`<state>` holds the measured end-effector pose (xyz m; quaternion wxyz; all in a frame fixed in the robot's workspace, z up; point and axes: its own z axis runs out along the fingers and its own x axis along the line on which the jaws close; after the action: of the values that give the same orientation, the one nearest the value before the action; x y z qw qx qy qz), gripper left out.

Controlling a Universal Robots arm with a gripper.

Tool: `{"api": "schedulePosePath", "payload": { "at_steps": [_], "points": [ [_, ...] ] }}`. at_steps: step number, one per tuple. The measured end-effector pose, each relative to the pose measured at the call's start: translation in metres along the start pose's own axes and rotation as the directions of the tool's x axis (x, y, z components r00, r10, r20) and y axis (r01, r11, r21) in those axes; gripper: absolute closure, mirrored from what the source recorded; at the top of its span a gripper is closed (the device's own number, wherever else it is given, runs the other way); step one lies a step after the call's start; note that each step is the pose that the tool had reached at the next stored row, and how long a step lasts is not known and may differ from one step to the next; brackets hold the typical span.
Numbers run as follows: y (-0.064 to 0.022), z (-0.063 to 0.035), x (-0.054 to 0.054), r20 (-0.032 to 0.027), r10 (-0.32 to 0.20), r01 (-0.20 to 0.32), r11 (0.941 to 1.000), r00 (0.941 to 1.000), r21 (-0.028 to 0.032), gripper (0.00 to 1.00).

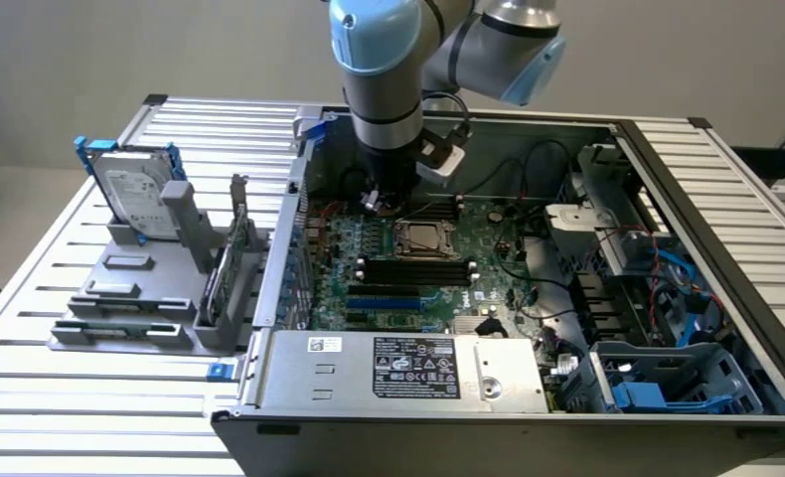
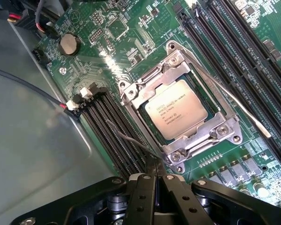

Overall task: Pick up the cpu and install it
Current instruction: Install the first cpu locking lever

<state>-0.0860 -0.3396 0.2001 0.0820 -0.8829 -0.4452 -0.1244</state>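
Note:
The cpu (image 2: pixel 176 115), a small square chip with a dull silver printed top, lies flat inside the metal-framed socket (image 2: pixel 131 91) of the green motherboard (image 2: pixel 145 28). In the exterior view the cpu (image 1: pixel 419 237) sits mid-board inside the open computer case. My gripper (image 2: pixel 157 180) is shut, its two dark fingers pressed together with nothing seen between them. Its tips hover just off one corner of the socket, beside the end of a thin wire lever (image 2: pixel 131 140). The gripper (image 1: pixel 380 204) hangs under the arm, a little to the exterior view's left of the socket.
Black memory slots (image 2: pixel 110 126) flank the socket on both sides. A coin battery (image 2: pixel 69 44) sits on the board. Outside the case, a silver hard drive (image 1: pixel 141 194) in a blue frame stands on a grey rack. The power supply (image 1: pixel 392 368) and a blue drive bay (image 1: pixel 658 383) line the near side.

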Motion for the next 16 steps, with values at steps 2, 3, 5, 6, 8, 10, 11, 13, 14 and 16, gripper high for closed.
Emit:
{"api": "schedulePosePath", "payload": {
  "at_steps": [2,3,5,6,8,10,11,13,14,16],
  "points": [
    [0.0009,0.0007,0.0005,0.0004,0.0,0.0,1.0,1.0,-0.0003,0.89],
    [0.0015,0.0011,0.0007,0.0007,0.0,0.0,1.0,1.0,-0.0005,0.89],
    [0.0026,0.0018,0.0014,0.0009,0.0,0.0,1.0,1.0,-0.0008,0.89],
    [0.0032,0.0022,0.0017,0.001,0.001,-0.001,1.0,1.0,-0.001,0.89],
    [0.0045,0.0029,0.0024,0.0014,0.001,-0.001,1.0,1.0,-0.0012,0.89],
    [0.006,0.0038,0.0033,0.0014,0.001,-0.001,1.0,1.0,-0.0014,0.89],
    [0.0068,0.0043,0.0038,0.0014,0.001,-0.001,1.0,1.0,-0.0015,0.89],
    [0.0082,0.005,0.0047,0.0017,0.001,-0.001,1.0,1.0,-0.0018,0.89],
    [0.0088,0.0053,0.005,0.002,0.001,-0.001,1.0,1.0,-0.002,0.89],
    [0.0098,0.0058,0.0056,0.0028,0.001,-0.001,1.0,1.0,-0.0026,0.89]
  ]
}}
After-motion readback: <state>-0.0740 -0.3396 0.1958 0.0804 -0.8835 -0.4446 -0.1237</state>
